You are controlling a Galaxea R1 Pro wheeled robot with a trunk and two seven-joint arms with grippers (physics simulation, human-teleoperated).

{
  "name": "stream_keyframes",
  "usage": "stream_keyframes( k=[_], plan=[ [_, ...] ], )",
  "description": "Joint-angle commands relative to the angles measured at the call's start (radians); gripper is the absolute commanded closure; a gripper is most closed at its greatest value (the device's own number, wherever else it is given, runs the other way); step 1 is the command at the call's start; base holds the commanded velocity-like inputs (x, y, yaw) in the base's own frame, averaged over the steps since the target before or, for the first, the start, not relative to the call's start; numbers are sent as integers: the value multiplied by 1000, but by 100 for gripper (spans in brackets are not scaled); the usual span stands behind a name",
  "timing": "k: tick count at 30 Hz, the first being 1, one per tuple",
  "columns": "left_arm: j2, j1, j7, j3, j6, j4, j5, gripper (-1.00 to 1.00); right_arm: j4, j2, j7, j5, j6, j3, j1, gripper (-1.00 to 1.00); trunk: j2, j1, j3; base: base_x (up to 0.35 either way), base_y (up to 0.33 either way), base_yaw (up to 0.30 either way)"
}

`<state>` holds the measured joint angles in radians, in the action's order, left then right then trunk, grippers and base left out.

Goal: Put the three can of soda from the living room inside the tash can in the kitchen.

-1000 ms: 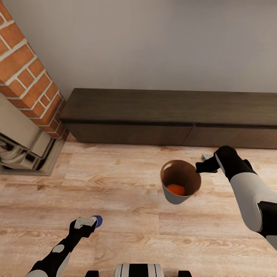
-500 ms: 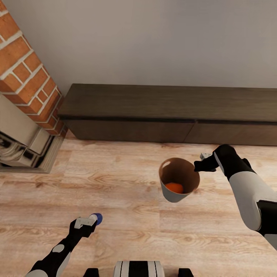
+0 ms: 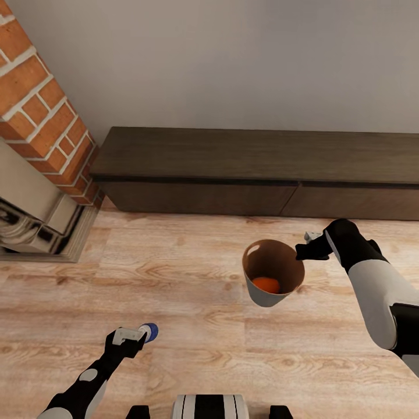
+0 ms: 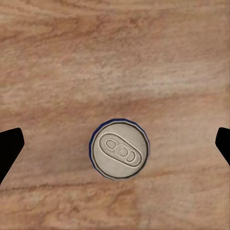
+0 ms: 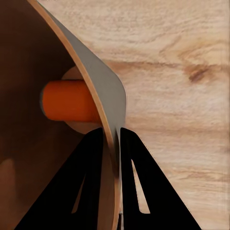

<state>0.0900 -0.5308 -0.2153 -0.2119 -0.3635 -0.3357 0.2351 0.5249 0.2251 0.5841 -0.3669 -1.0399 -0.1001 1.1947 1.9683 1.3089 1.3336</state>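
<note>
A dark blue can of soda [image 3: 151, 331] with a silver top [image 4: 120, 149] stands on the wood floor just off the tip of my left gripper [image 3: 137, 336]. That gripper is open: its black fingers [image 4: 9, 146] sit far out on either side of the can, touching nothing. My right gripper [image 3: 302, 251] is shut on the rim of the tash can [image 3: 270, 298], held above the floor. Inside its copper-brown wall [image 5: 28, 72] lies one orange can [image 3: 266, 284], also seen in the right wrist view [image 5: 67, 101]. Any other orange can is hidden.
A long dark low cabinet [image 3: 256, 154] runs along the grey wall ahead. The red-brick fireplace [image 3: 41, 105] and its hearth [image 3: 35, 224] stand at the left. Wood floor [image 3: 174, 273] spreads between them and my base [image 3: 209, 407].
The whole view has shifted slightly. The blue can shows a little further out from the left gripper's tip, with more of its silver top visible. The bin stays in the right gripper.
</note>
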Motion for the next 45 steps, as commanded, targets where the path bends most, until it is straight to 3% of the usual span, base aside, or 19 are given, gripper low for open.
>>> stream_keyframes(
  k=[1, 8, 29, 42, 45],
  plan=[
    [0, 0, 0, -1, 0, 0, 0, -100, 0, -1, 5, 25, -7, -1, 0, 100, 0, 0, 0, 0, 2, 0],
    [-1, 0, 1, -1, 1, 1, 0, -100, 0, 2, 6, 27, -7, -8, -1, 100, 42, 23, 19, 0, 0, 0],
    [-1, 0, 0, 0, 2, 0, 1, -100, 1, 2, 6, 23, -7, -1, -3, 100, 42, 23, 28, 63, 0, 0],
    [-1, 0, 0, 1, 2, 0, 1, -100, 3, -1, 6, 26, -7, 0, -4, 100, 133, 73, 76, 1, 0, 0],
    [-1, 0, 0, 1, 2, 0, 1, -100, 3, 0, 7, 26, -7, 0, -4, 100, 133, 73, 80, 0, 0, 0]
  ],
)
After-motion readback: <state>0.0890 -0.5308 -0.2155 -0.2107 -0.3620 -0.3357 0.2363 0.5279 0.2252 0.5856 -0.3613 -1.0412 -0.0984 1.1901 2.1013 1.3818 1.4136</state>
